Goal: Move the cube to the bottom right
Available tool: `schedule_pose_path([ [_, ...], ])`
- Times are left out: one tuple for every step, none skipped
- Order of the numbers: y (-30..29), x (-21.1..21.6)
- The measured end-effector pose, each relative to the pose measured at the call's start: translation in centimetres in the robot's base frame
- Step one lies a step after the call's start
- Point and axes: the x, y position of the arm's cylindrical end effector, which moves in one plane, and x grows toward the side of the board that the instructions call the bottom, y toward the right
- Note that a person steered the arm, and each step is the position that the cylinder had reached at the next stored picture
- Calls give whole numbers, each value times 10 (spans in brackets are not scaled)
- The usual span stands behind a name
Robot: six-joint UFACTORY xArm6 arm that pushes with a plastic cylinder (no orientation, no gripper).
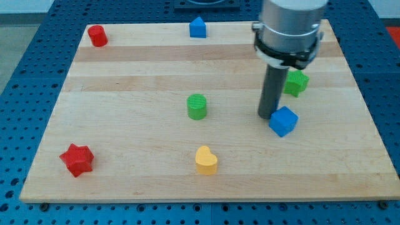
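The blue cube (284,121) sits right of the board's middle, turned corner-on. My tip (267,115) rests against the cube's upper left side, touching it. The rod and the arm's grey body rise above it toward the view's top right. The green cylinder (197,107) stands alone near the middle, well to the left of my tip.
A green star (297,82) is just above right of my tip, partly behind the rod. A yellow heart (206,160) lies at bottom centre, a red star (77,159) at bottom left, a red block (97,35) at top left, a blue house-shaped block (198,27) at top centre.
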Motion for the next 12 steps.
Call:
schedule_pose_path([
  [5,0],
  [5,1],
  [10,15],
  [19,29],
  [38,40],
  [53,42],
  [60,42],
  [75,42],
  [76,45],
  [76,58],
  [77,68],
  [78,70],
])
